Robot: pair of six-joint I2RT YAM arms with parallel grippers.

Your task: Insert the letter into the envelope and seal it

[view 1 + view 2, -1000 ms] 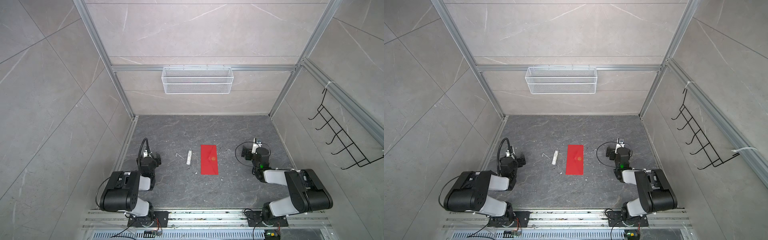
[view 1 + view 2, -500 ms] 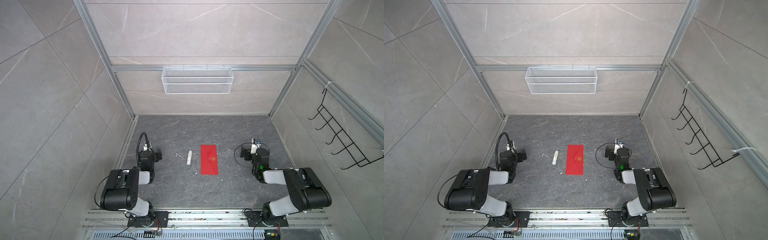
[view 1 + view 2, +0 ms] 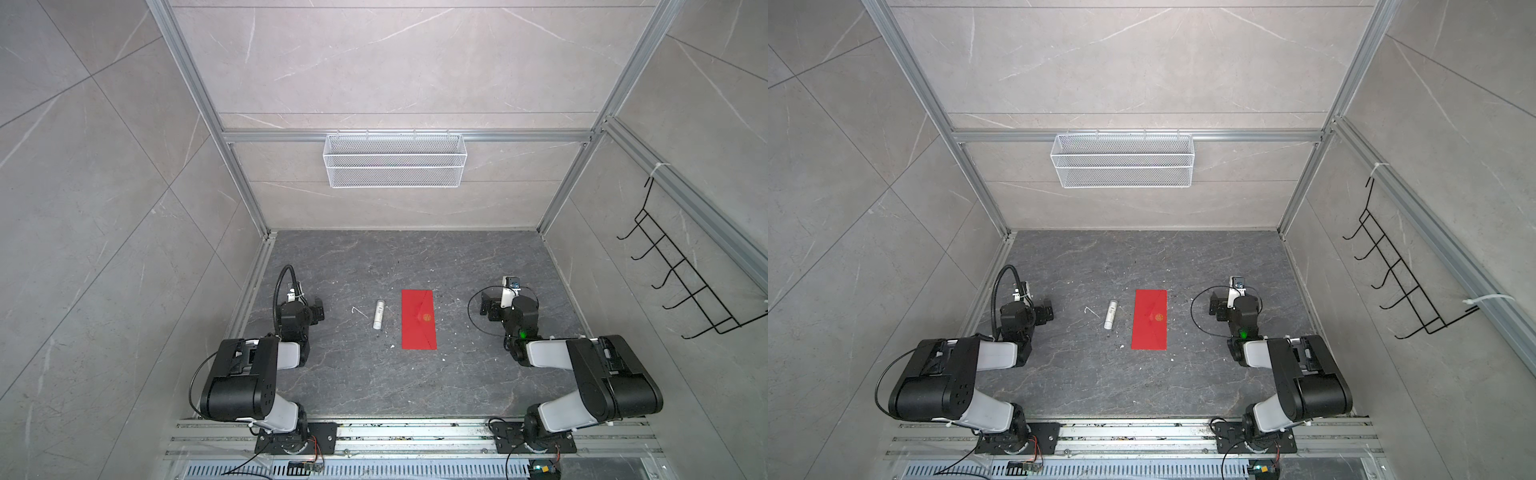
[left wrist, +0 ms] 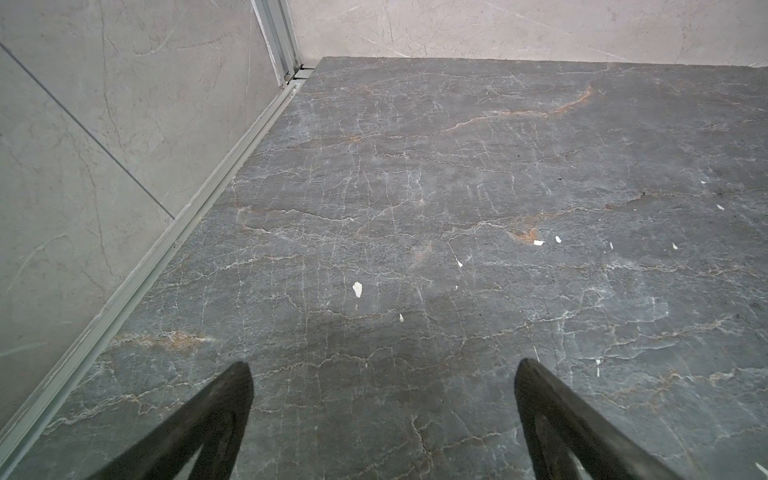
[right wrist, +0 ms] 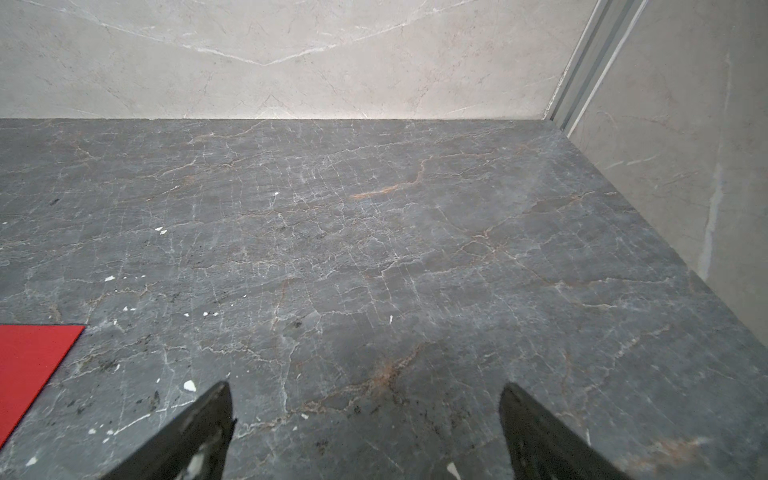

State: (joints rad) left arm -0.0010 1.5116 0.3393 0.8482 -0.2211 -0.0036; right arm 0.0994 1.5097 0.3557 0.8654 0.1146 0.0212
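The red envelope [image 3: 419, 319] [image 3: 1149, 319] lies flat mid-table in both top views, its flap down and its gold emblem facing up. One corner of the envelope [image 5: 29, 365] shows in the right wrist view. The letter is out of view. My left gripper [image 3: 316, 311] [image 3: 1045, 312] [image 4: 383, 365] rests low at the table's left, open and empty, well apart from the envelope. My right gripper [image 3: 488, 307] [image 3: 1217, 308] [image 5: 366, 386] rests low on the envelope's right, also open and empty.
A white glue stick [image 3: 378, 314] [image 3: 1109, 314] lies just left of the envelope, with a small white hooked scrap [image 3: 356, 309] beside it. A wire basket [image 3: 395, 160] hangs on the back wall. A black hook rack [image 3: 681, 286] hangs on the right wall. White flecks dot the dark stone table [image 3: 374, 386].
The left wrist has shifted slightly and its jaws have widened a little. The right arm has also shifted slightly; the envelope and the glue stick have not moved.
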